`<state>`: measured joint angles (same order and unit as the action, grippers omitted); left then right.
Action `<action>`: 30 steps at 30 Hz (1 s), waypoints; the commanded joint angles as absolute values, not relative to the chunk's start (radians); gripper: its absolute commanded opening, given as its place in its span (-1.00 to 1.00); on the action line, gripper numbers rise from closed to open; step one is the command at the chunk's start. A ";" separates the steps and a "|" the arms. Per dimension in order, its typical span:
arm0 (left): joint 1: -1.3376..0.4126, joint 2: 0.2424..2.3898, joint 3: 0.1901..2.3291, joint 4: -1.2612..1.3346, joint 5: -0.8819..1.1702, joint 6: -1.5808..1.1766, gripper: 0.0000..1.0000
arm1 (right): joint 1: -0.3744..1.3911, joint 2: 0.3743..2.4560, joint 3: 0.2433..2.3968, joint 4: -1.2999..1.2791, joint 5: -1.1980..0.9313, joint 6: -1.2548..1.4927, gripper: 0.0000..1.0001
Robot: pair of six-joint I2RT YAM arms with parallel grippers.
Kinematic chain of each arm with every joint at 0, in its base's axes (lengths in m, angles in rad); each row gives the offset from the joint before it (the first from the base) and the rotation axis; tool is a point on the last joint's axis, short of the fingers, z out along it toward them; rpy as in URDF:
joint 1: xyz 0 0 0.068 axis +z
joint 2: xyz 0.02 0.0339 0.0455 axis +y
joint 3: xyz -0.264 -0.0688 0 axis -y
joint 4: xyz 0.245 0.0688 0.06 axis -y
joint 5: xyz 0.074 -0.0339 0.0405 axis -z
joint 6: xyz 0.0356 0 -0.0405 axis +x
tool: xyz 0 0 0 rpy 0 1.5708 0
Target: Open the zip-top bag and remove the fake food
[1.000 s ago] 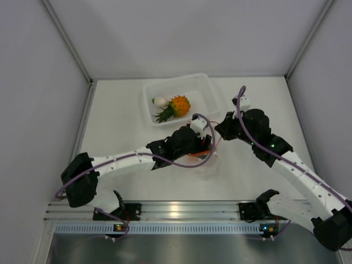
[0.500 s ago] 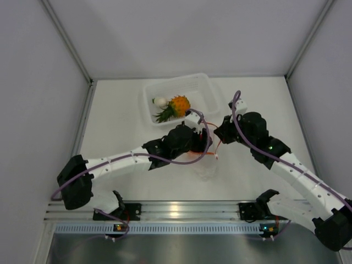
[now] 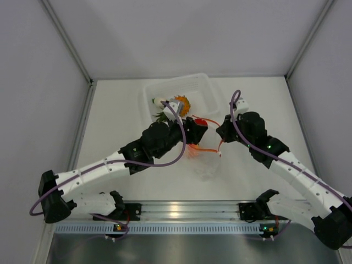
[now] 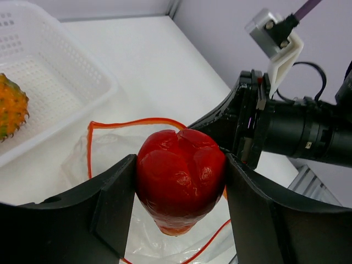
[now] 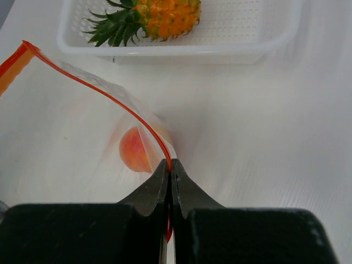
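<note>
Above the zip-top bag mouth the left gripper, clamping the red fruit, is hanging and blocking entry from the top. The right gripper is pinching the bag's right edge, closing off that side. Beyond the bag the tray is sitting, pineapple crowding its left part, right part lying open. Bag's near side is lying unobstructed.

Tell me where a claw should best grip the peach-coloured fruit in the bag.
Grip the peach-coloured fruit across its round body, probably entering through the open mouth of the zip-top bag, since plastic covers the rest. The right claw pinches the zip strip; the left claw is full with the red fruit.
</note>
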<state>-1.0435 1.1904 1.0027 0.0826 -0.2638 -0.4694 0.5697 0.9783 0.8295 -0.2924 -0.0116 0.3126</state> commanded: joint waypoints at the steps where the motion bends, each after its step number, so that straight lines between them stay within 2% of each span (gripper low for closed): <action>1: -1.048 1.143 1.000 0.186 -0.357 -0.469 -1.00 | 0.586 0.973 0.839 -0.274 0.052 0.321 -1.00; 5: -1.045 1.175 1.069 0.155 -0.521 -0.452 -1.00 | 0.586 0.956 0.841 -0.327 0.064 0.311 -1.00; 10: -0.979 1.262 1.198 -0.035 -0.695 -0.532 -1.00 | 0.584 0.893 0.831 -0.376 0.106 0.296 -1.00; 18: -0.729 1.399 1.320 -0.069 -0.460 -0.634 -1.00 | 0.584 0.798 0.841 -0.469 0.144 0.279 -1.00; 30: -0.522 1.839 1.664 -0.067 -0.280 -0.672 -1.00 | 0.586 0.690 0.839 -0.531 0.138 0.270 -1.00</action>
